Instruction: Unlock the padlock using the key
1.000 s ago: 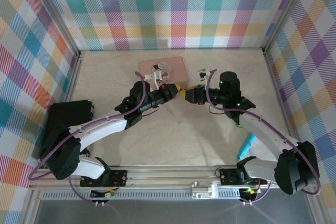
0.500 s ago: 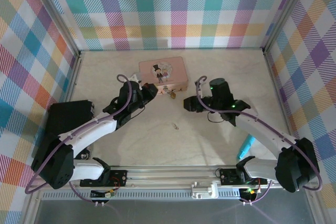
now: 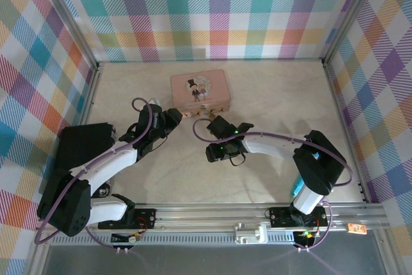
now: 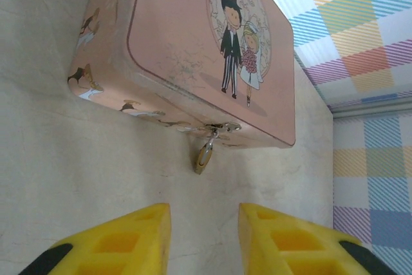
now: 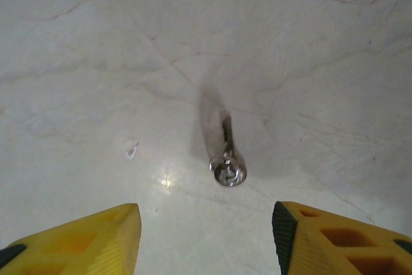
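Right wrist view: key (image 5: 226, 156) loose on the counter (image 5: 96, 62)

The right hand (image 5: 206, 223) is spread wide and empty, and the key lies flat just beyond its fingers. The left hand (image 4: 204, 227) is parted too, gripping nothing. Ahead of it sits the padlock (image 4: 205, 154), hooked at the front latch of the pink tin (image 4: 193, 43).
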`<state>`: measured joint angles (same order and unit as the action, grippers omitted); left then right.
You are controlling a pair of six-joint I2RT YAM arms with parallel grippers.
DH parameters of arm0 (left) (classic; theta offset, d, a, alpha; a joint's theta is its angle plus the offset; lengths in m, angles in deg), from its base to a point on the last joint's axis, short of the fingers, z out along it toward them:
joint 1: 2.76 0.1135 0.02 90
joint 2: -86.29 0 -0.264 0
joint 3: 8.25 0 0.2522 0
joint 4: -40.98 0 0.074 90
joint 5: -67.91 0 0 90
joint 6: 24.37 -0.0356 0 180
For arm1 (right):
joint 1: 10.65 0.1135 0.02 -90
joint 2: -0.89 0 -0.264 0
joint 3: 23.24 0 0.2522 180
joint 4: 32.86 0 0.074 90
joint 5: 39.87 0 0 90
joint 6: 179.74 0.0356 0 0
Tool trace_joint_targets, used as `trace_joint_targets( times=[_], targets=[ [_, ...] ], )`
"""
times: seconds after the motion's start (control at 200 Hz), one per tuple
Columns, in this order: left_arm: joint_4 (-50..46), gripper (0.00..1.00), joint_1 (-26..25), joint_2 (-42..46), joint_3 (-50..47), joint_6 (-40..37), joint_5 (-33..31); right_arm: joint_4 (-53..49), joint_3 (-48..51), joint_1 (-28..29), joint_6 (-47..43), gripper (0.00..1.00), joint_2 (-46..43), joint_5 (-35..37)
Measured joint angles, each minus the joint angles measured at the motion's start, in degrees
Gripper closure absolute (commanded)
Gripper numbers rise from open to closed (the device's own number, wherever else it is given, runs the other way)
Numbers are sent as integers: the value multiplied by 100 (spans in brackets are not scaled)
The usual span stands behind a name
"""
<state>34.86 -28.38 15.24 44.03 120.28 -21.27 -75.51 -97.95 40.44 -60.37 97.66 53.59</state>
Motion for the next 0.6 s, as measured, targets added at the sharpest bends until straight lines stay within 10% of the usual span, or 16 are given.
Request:
trace_joint_targets(
  times=[0.6],
  targets=[
    [85,66,190,195,-240,87,127,-955,-695,256,879,60,848,881]
  ],
)
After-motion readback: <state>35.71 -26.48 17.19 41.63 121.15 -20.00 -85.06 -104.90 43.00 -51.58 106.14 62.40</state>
